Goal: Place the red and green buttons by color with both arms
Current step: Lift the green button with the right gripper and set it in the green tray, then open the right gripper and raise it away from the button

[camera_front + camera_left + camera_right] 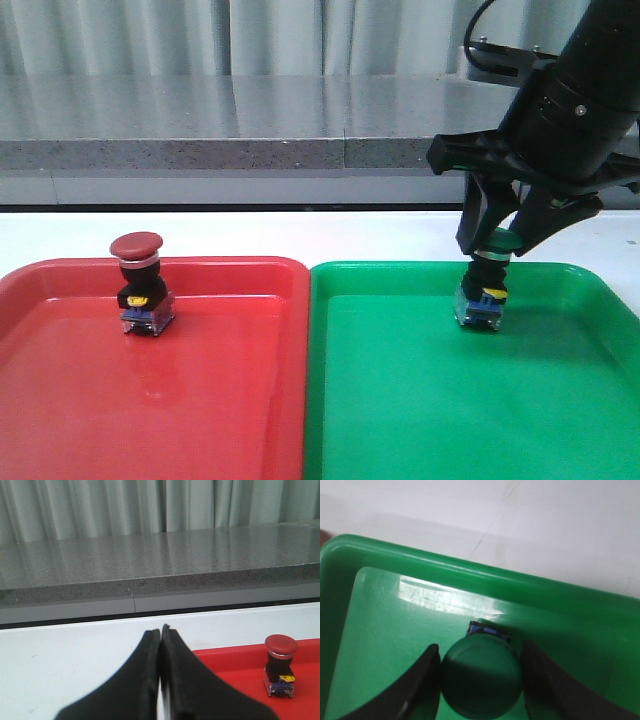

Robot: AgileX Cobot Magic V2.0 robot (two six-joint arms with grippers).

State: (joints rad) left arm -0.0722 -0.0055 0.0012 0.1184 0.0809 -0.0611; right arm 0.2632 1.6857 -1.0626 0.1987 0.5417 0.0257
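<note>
Pale curtains hung behind the worktop (400,228), where the right gripper (480,680) clamped its jaws on the green button (481,675) inside the green tray (420,400), the left gripper's (160,680) jaws pressed together.

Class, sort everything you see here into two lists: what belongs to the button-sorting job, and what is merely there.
Belongs to the job:
- red-capped push-button switch
- green-capped push-button switch
- red plastic tray
- green plastic tray
- left black gripper, shut and empty
- right black gripper, around the green cap

Merely there:
- white tabletop
- grey speckled ledge
- pale pleated curtain
</note>
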